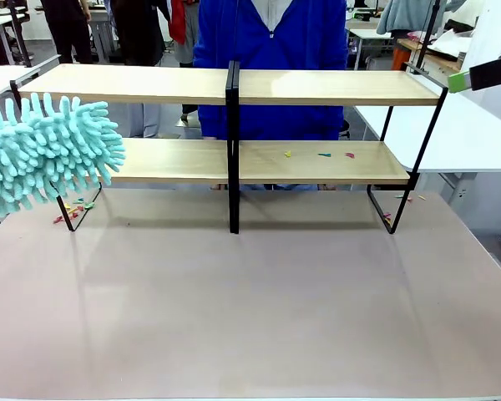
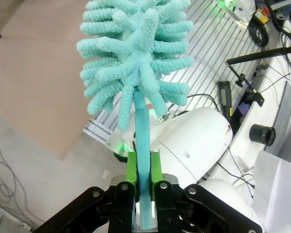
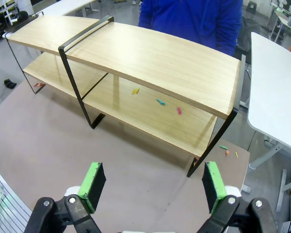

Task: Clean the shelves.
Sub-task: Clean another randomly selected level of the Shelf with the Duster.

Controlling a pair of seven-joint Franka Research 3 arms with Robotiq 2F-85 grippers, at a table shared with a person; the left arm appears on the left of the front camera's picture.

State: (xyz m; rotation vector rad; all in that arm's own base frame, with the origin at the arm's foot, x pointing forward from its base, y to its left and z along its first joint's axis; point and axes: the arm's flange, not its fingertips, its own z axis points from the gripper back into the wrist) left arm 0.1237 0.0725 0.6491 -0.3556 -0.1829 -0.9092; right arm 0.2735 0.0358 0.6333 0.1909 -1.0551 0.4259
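**Beside the rack's left end, duster poised**

Nearest the robot, the left gripper (image 2: 143,182) pinches the stick of a fluffy turquoise microfibre duster (image 1: 42,154), whose head hovers at the left end of the shelves (image 1: 334,88), a wide two-tier rack of light wooden boards on a black frame. The right gripper (image 3: 153,187) hangs spread and empty. Small coloured scraps (image 1: 325,154), perhaps paper, lie on the lower board's right half. Sweeping seems well under way; the next move calls for running the head along that board.

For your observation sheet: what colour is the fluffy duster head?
The duster head is light turquoise, clearest in the left wrist view.
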